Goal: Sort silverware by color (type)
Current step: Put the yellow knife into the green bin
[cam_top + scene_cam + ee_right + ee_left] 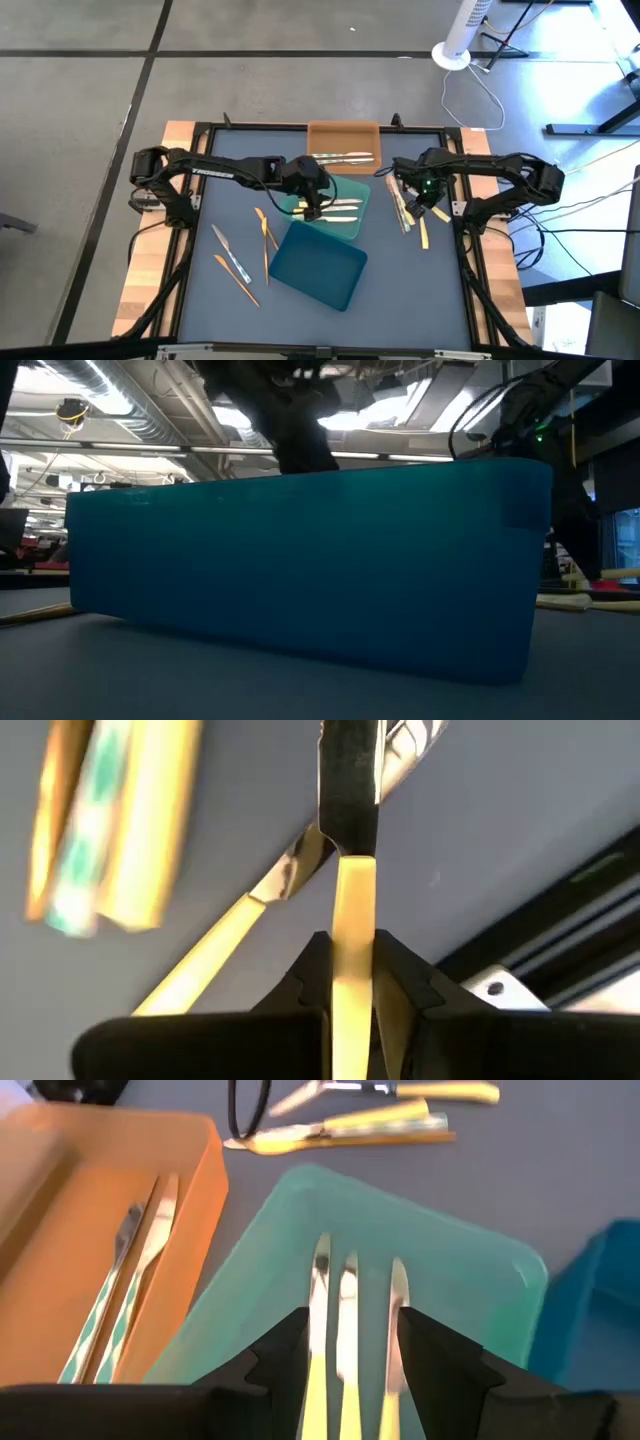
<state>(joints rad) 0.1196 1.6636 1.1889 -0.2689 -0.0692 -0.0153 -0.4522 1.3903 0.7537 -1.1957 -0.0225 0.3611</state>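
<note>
My left gripper (312, 205) hovers open over the teal-green tray (347, 186). Three pale yellow utensils (345, 1290) lie in that tray, showing between its fingers (285, 1355) in the left wrist view. My right gripper (420, 202) is at the table's right side, shut on a pale yellow-handled utensil (352, 870). A bundle of utensils (402, 212) and one loose yellow one (424, 232) lie on the mat beside it. Silver-grey utensils (345, 157) lie in the orange tray (343, 128). Four more utensils (238, 258) lie on the mat's left side. My right gripper pinches the utensil's pale yellow handle (353, 925) between its two fingers, the fingers lying along it. The dark blade end (349, 780) sticks out beyond the fingertips. Whether the utensil is lifted clear of the mat, I cannot tell.
The dark blue tray (318, 265) sits tilted near the mat's middle, close in front of the teal-green one, and fills the low view (300, 560). The black frame rail (560, 920) runs close by my right gripper. Bare mat lies along the near edge (420, 300).
</note>
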